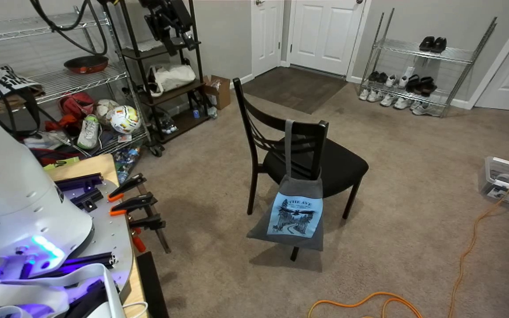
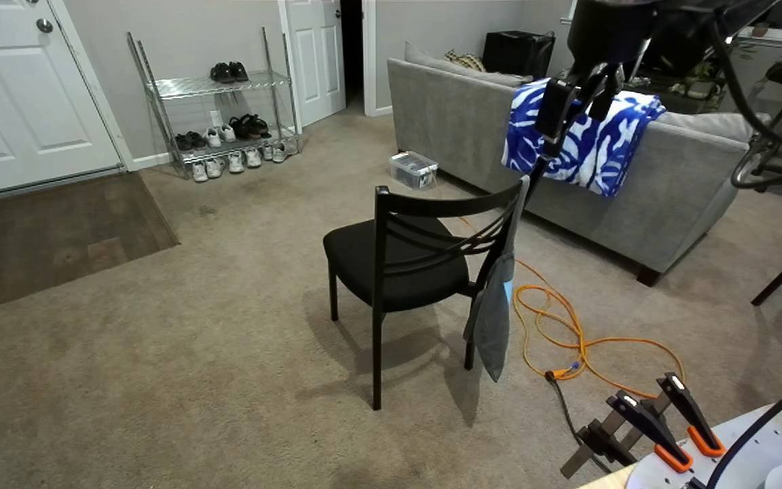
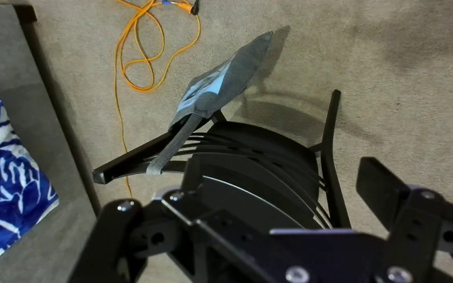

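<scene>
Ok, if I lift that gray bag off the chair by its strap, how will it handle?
The gray bag is probably floppy: it looks like cloth and sags from its strap. Likely light, too: it looks slim in an exterior view, though its inside is hidden. The strap could snag, since it passes over the top rail of the chair.

Bag (image 1: 290,211), grey fabric: light-blue printed panel (image 1: 296,217), headed in dark capitals, "THE AVE"; smaller lettering beneath, too fine for me to read. Storage bin (image 1: 488,185), clear plastic: pale label (image 1: 501,194) with dark marks, wording illegible from where I stand.
</scene>
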Robot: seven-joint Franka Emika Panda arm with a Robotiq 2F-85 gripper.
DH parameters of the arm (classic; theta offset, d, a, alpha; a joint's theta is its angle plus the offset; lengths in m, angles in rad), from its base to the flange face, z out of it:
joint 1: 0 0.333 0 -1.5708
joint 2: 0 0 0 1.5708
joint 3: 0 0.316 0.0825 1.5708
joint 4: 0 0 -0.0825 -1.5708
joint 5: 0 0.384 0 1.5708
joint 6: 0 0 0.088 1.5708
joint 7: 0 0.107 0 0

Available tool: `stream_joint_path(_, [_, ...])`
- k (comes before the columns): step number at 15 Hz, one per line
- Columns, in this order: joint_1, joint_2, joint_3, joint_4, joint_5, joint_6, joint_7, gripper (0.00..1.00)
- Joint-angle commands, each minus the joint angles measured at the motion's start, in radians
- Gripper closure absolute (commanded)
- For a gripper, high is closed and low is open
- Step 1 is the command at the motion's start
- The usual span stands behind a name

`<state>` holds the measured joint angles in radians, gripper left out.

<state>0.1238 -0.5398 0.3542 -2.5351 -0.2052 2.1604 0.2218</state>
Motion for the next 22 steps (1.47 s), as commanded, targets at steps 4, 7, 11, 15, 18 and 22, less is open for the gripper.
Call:
stream_joint_path(4, [0.009, 0.087, -0.092, -0.004, -0.094, 0.166, -0.169, 0.0])
stream_joint_path(7, [0.002, 0.183, -0.172, -0.005, -0.138, 0.331, -0.332, 0.0])
stream_joint_path(11, [-0.001, 0.332, -0.248, 0.022, -0.168, 0.531, -0.545, 0.0])
stream_joint_path(15, [-0.013, 0.447, -0.275, 0.063, -0.237, 0.67, -0.699, 0.0])
stream_joint_path(18, [-0.013, 0.504, -0.284, 0.091, -0.27, 0.743, -0.814, 0.0])
stream_joint_path(22, [-0.023, 0.549, -0.285, 0.116, -0.352, 0.817, -0.918, 0.0])
